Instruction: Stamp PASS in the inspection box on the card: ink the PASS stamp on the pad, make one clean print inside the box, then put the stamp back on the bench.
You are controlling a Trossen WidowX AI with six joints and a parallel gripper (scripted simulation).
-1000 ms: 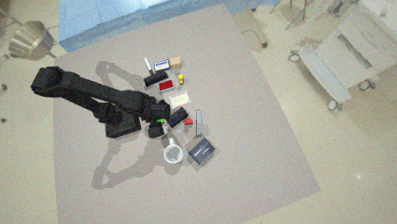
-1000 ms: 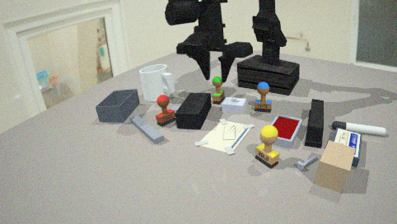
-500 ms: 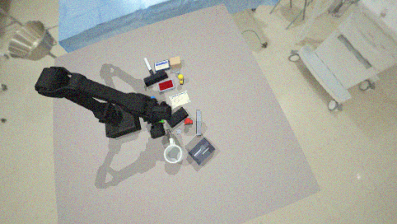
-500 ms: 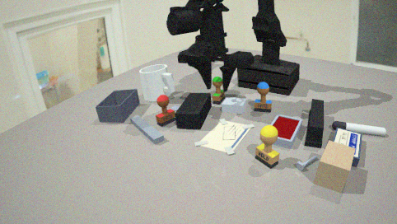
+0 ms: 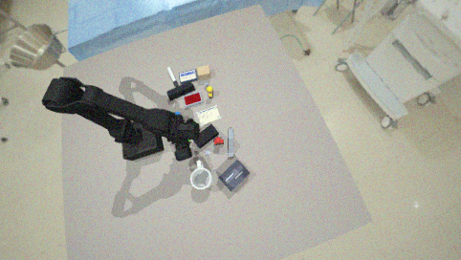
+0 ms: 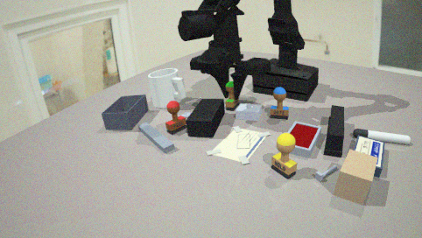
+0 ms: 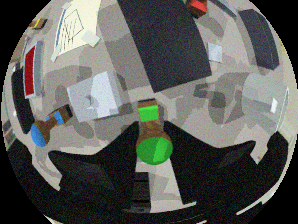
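Note:
The green-topped stamp point(image 6: 230, 86) point(image 7: 154, 150) stands upright on the bench, its lettering unreadable. My gripper point(image 6: 231, 94) point(image 7: 150, 125) points down with its fingers closed in on both sides of that stamp, below the knob. The stamp's base shows below the fingers. The ink pad point(image 5: 192, 98) point(image 6: 303, 135) point(image 7: 30, 72) is open and shows red. The cream card point(image 5: 208, 116) point(image 6: 228, 144) point(image 7: 89, 15) lies flat, taped at its corners, with a drawn box and some lines on it.
A black block point(image 6: 206, 117) point(image 7: 165, 45) and a clear block point(image 6: 249, 112) point(image 7: 94, 97) stand close to the green stamp. Blue point(image 6: 279, 98), red point(image 6: 174, 115) and yellow point(image 6: 285, 150) stamps stand around. A white mug point(image 5: 201, 178) and a dark tray point(image 5: 234, 175) are farther off.

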